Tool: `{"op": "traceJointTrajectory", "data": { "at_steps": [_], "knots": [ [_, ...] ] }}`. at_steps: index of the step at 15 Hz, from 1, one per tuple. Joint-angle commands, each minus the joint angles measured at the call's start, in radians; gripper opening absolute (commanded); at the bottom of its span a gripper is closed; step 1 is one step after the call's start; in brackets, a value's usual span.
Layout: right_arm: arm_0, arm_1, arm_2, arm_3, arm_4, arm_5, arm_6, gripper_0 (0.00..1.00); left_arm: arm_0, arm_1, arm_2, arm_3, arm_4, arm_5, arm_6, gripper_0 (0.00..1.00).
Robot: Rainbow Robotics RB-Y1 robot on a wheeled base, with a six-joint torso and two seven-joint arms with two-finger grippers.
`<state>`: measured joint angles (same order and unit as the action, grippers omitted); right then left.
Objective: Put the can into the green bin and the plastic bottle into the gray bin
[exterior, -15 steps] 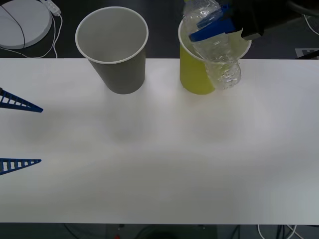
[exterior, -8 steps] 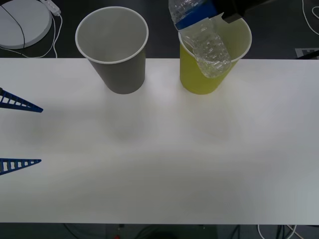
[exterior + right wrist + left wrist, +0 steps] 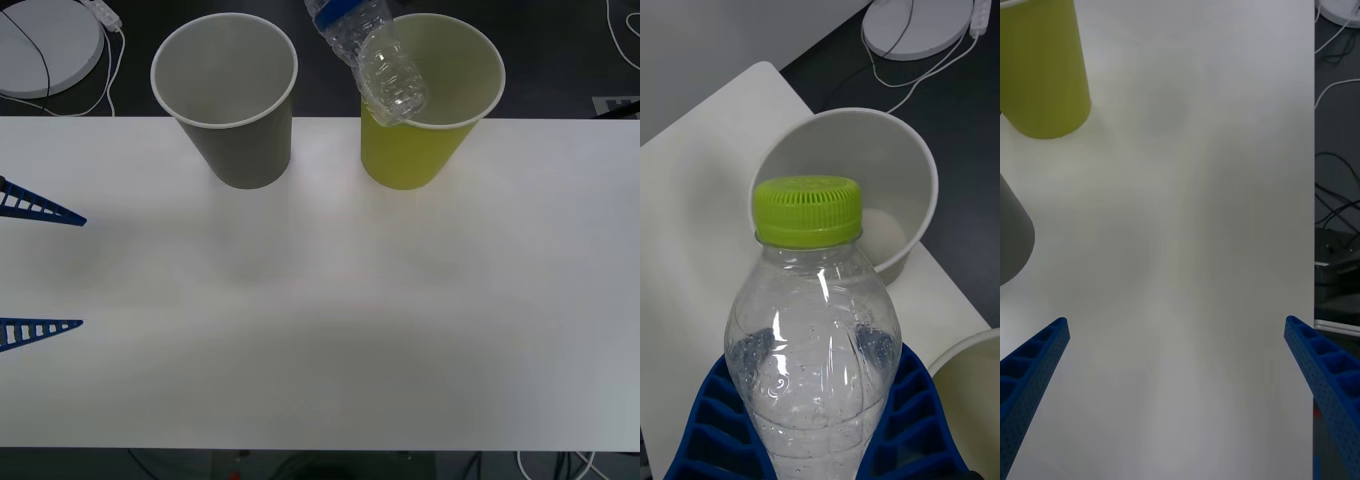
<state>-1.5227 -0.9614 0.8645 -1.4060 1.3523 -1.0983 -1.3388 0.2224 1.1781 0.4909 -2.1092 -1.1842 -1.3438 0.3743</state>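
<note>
White table (image 3: 320,300). Right claw (image 3: 820,442) clamps bottle (image 3: 375,60), held tilted between green bin (image 3: 430,150) and gray bin (image 3: 240,140), likely bound for gray. Left claw (image 3: 40,265) spread, parked at table's left.

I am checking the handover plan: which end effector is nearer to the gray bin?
Right. The right end effector, shut on the plastic bottle, is up beside the gray bin; the left end effector waits open at the table's left edge.
</note>
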Motion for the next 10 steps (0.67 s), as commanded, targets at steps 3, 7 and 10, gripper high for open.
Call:
{"op": "traceJointTrajectory", "data": {
  "at_steps": [3, 7, 10],
  "knots": [
    [-0.120, 0.096, 0.100, 0.159, 0.001, 0.000, 0.000, 0.00, 0.000, 0.000, 0.000, 0.000, 0.000, 0.000, 0.000, 1.00],
    [-0.177, 0.190, 0.128, 0.285, 0.010, 0.008, 0.001, 0.00, 0.000, 0.000, 0.000, 0.000, 0.000, 0.000, 0.000, 1.00],
    [-0.211, 0.260, 0.137, 0.381, 0.016, 0.017, 0.001, 0.00, 0.000, 0.000, 0.000, 0.000, 0.000, 0.000, 0.000, 1.00]
  ]
}}
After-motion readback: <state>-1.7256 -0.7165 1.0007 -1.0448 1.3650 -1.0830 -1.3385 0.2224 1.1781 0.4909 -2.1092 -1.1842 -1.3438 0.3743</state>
